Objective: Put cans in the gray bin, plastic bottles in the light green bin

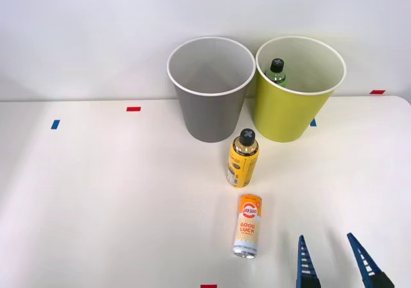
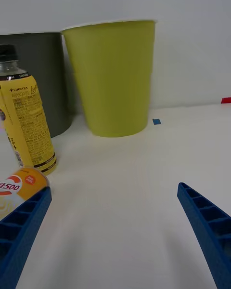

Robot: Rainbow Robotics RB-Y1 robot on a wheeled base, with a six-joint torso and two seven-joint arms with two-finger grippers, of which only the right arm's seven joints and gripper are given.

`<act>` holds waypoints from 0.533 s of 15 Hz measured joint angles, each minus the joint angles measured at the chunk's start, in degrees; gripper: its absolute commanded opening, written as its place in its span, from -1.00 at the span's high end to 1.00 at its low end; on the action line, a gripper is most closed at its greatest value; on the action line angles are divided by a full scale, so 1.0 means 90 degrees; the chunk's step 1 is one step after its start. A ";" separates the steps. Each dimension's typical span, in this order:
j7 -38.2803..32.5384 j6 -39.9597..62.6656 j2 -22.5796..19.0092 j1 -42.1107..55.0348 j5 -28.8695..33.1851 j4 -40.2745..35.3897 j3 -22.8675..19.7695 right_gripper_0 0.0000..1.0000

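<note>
So the right gripper (image 1: 335,257) sits low at the near-right edge of the white table (image 1: 96,192), blue ribbed fingers (image 2: 207,226) spread wide apart, nothing btwn them. It's just off to the right of the can (image 1: 248,226), not touching it.

The can is lying down w/ orange top fading to white, "GOOD LUCK" on the side. Right behind it, a bit further back, stands a yellow-label bottle (image 1: 243,160) w/ a black cap, clear neck. From the wrist cam the yellow bottle (image 2: 26,120) stands just behind the can (image 2: 21,192), which peeks over one finger.

Back row: gray bin (image 1: 210,95) on the left, light green bin (image 1: 295,95) on the right, side by side and almost touching. A small green bottle (image 1: 277,71) w/ black cap is already inside the light green bin, leaning against the back wall. Can't see anything in the gray one.

The yellow bottle stands pretty much btwn the can and the gray bin. Some red and blue tape marks (image 1: 133,109) scattered on the table, a blue one right by the light green bin.
</note>
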 measured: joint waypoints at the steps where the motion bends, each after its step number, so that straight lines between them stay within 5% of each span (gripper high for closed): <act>1: 0.0035 0.0014 -0.0149 -0.0058 -0.0044 -0.0048 0.0011 -0.82; 3: 0.0053 0.0346 -0.0363 -0.0138 -0.0148 -0.0219 0.0009 -1.00; 8: 0.0029 0.3166 -0.0709 -0.0089 -0.0538 -0.1778 -0.0068 -1.00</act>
